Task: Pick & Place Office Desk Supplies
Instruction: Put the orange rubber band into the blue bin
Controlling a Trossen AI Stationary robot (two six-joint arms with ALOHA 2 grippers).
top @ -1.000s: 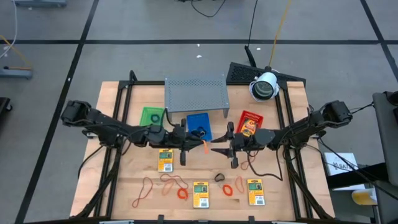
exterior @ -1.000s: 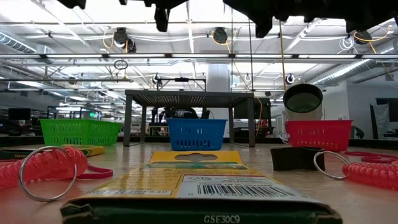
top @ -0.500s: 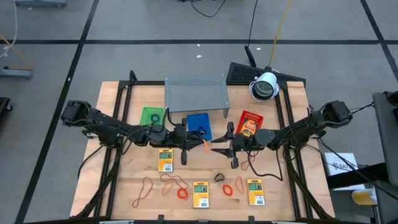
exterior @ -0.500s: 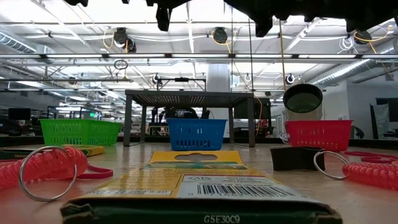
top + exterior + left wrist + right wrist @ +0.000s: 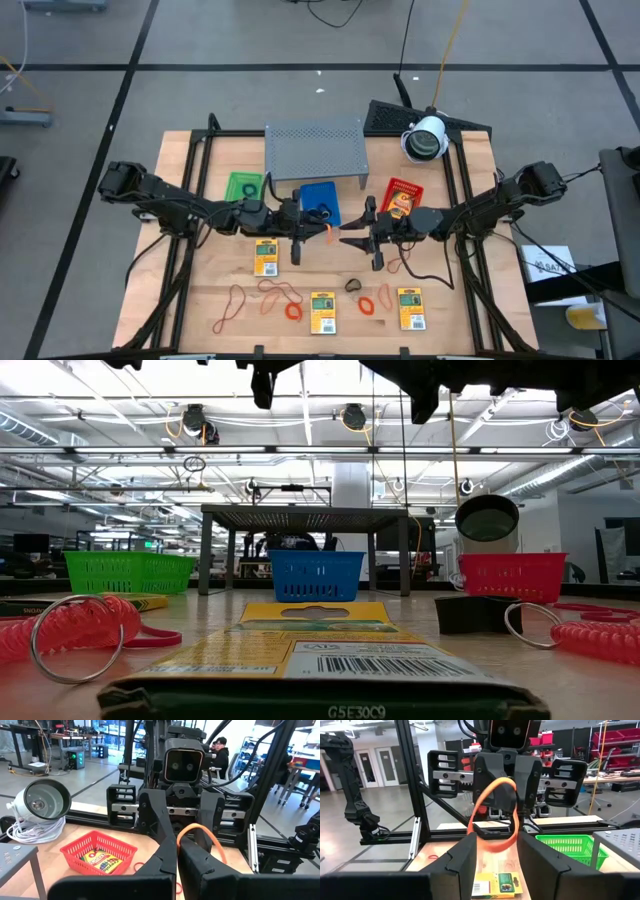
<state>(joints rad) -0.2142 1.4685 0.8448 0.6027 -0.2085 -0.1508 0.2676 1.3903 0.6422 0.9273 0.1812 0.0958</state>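
You had the left gripper pressed together on a thin orange rubber-band loop, held up over mid-table; the loop hung out past the fingertips toward the other arm. Your right gripper faced it tip to tip, jaws spread, and in the right wrist view the loop sat between its two fingers, not clamped by them. Read that as a handover in progress, not finished.

Done so far, judging by the layout: the red mesh plastic tray already held a yellow packet, the blue plastic tray held a dark item, and the green plastic tray held something dark too small to identify.

Left on the wooden table, all below and clear of both jaws: three flat yellow rectangular packets, loose orange-red rubber bands, orange coil rings and a dark clip. You were well short of done.
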